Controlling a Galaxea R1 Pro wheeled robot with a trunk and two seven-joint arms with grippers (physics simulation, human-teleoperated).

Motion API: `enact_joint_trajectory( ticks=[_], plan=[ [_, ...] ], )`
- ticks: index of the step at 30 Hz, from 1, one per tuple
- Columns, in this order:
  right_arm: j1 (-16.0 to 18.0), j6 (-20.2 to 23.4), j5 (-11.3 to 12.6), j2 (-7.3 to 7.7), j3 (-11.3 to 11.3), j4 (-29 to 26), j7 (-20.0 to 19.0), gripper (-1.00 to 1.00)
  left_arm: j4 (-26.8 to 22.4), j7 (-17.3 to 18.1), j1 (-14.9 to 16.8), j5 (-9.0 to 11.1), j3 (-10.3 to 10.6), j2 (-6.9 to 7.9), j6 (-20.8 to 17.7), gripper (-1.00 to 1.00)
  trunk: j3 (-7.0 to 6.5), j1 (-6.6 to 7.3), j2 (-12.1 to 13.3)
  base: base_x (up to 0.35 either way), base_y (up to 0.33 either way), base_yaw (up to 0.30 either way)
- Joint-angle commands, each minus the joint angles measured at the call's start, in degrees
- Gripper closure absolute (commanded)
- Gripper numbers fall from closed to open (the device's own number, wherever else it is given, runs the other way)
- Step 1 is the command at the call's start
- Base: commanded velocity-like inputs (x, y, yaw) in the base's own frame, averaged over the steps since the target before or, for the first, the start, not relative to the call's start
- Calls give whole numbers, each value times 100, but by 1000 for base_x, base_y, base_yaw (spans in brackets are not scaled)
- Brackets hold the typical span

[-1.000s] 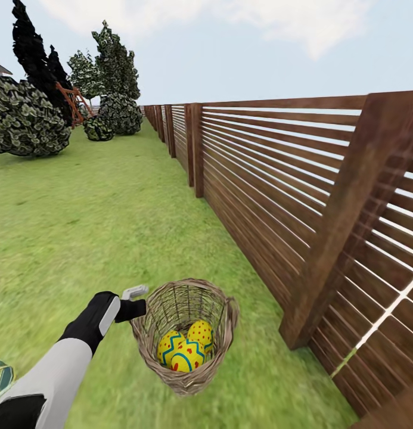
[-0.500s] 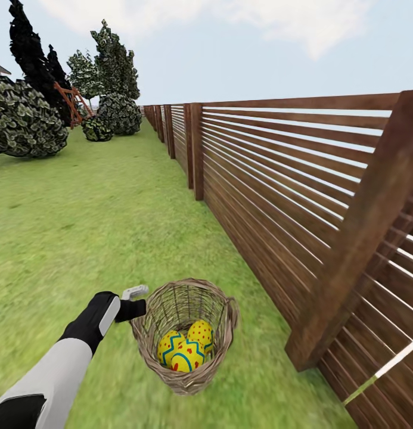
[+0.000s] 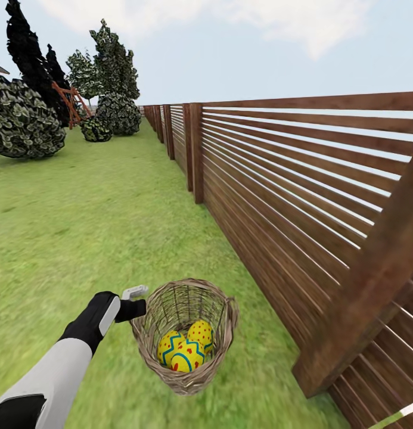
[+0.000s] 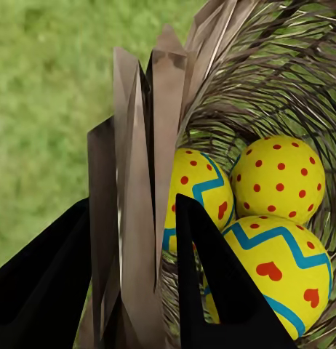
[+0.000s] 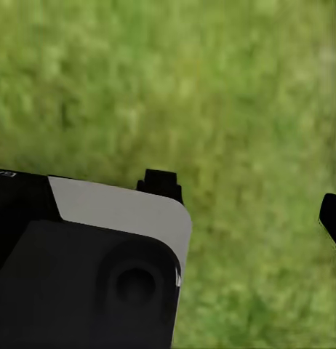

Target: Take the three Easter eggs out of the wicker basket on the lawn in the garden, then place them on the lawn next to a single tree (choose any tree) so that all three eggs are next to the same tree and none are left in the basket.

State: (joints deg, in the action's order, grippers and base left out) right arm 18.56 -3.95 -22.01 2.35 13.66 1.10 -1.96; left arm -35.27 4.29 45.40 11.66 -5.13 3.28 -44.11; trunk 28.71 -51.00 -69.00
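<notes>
Three Easter eggs (image 3: 185, 348) lie together at the bottom of the wicker basket (image 3: 185, 333), each yellow with red marks, and two with blue zigzag bands. In the left wrist view they crowd against one another: one egg with red dots (image 4: 278, 178), one with red hearts (image 4: 277, 273), and a third (image 4: 197, 196) partly hidden behind the basket's rim. The basket is held above the lawn (image 3: 99, 220), just beside the brown slatted fence (image 3: 289, 196) that runs away to the basket's right. A small loop handle (image 3: 233, 313) sits on the rim at the side nearest the fence.

The left claw (image 3: 134, 304) is pinching the basket's rim on the side away from the fence. From the wrist camera, one dark finger (image 4: 219, 291) sits inside the basket in front of the eggs and the other outside, with the woven wall (image 4: 139, 203) clamped between them. The white and black left arm (image 3: 57, 363) reaches in toward the basket.

Beyond the basket, well away across the grass, stand round bushes (image 3: 24, 122), a near-black tree (image 3: 30, 53) and lighter-flecked trees (image 3: 114, 59) near the fence's far end.

The right wrist view looks down on blurred grass past part of the robot's body (image 5: 88, 269). Of the right claw, one dark fingertip (image 5: 332, 218) shows at the picture's edge, and I cannot tell whether it is spread or pressed together.
</notes>
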Motion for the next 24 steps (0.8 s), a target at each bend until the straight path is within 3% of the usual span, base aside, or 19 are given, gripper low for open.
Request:
enact_joint_trajectory(
  ticks=[1, 6, 24],
  plan=[
    [6, -28, -50, 5, 49, 5, -15, -100, -6, 19, 4, 56, -23, -1, -32, 100, 5, -3, -3, 324, 0, 0],
    [7, -24, -61, 3, 49, 5, -59, -100, -6, 19, 4, 56, -23, -3, -33, 100, 5, -3, -3, 325, 0, 76],
    [-44, -21, -73, 6, 49, 31, -16, -100, -6, 19, 4, 54, -15, -3, -29, 100, 5, -3, -3, 324, 0, 297]
  ],
)
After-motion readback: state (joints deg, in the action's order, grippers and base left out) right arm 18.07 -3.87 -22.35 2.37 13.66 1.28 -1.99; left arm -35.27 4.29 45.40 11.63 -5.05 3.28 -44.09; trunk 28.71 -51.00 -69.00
